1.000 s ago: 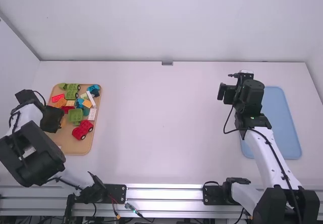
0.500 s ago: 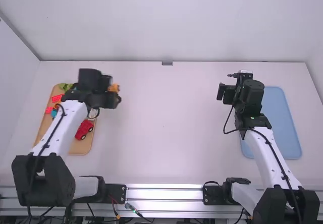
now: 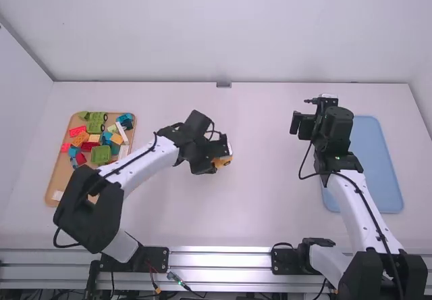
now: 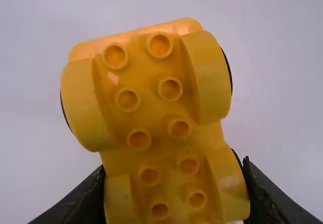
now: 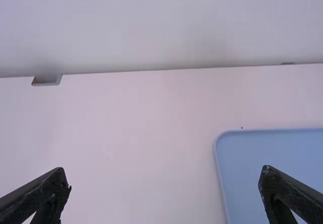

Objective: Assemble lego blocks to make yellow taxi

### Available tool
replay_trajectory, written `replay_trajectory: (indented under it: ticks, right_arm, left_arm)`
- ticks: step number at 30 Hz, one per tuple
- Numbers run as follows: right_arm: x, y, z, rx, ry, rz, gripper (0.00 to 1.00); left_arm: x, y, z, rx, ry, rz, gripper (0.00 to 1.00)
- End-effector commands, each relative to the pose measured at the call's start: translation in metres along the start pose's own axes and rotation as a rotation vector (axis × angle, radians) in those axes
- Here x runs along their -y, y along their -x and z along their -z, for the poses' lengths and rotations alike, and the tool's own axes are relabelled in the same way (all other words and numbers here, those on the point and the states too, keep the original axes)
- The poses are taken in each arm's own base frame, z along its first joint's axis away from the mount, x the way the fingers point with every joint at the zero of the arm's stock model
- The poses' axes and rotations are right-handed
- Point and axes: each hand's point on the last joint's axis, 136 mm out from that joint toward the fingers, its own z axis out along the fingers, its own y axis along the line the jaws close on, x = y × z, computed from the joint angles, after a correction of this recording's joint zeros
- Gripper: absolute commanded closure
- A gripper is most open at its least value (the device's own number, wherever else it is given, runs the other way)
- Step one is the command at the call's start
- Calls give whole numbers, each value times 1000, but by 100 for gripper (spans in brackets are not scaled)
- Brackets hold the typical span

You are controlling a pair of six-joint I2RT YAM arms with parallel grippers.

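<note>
Left wrist view: yellow-orange car base (image 4: 151,100), glossy, studded.

1. In the high view, we look forward and down across the white table (image 3: 270,212) from above and behind.
2. In the left wrist view, we're very near the yellow wheeled base (image 4: 161,103), which the high view shares.
3. In the right wrist view, farther off, we face the back wall (image 5: 166,22), sharing the blue tray (image 5: 257,158) with the high view.

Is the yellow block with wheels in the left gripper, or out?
In: the left wrist view shows the yellow block between the two fingers of the left gripper, one at each side.
</note>
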Motion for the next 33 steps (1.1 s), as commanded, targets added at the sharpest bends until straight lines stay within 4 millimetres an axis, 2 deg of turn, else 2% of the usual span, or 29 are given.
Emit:
replay_trajectory:
  ticks: [1,8,10,19,26,31,33]
  right_arm:
    - [-1,15,1,29,3,-3,1]
    - [-1,15,1,29,4,-2,1]
    - [-1,15,1,29,3,-2,1]
    - [-1,14,1,27,3,-2,1]
    - [-1,14,1,26,3,-2,1]
    - [-1,14,1,26,3,-2,1]
    - [-1,14,1,27,3,-2,1]
  left_arm:
    - [19,-4,-18,-27,-70,-163,98]
    - [37,-12,-49,-76,-151,-192,99]
    - [40,-13,-56,-97,-167,-154,99]
    - [50,-22,-63,-137,-223,-168,97]
    - [56,-31,-70,-134,-229,-164,86]
    - [58,-38,-75,-140,-218,-165,82]
    - [59,-38,-76,-140,-219,-164,65]
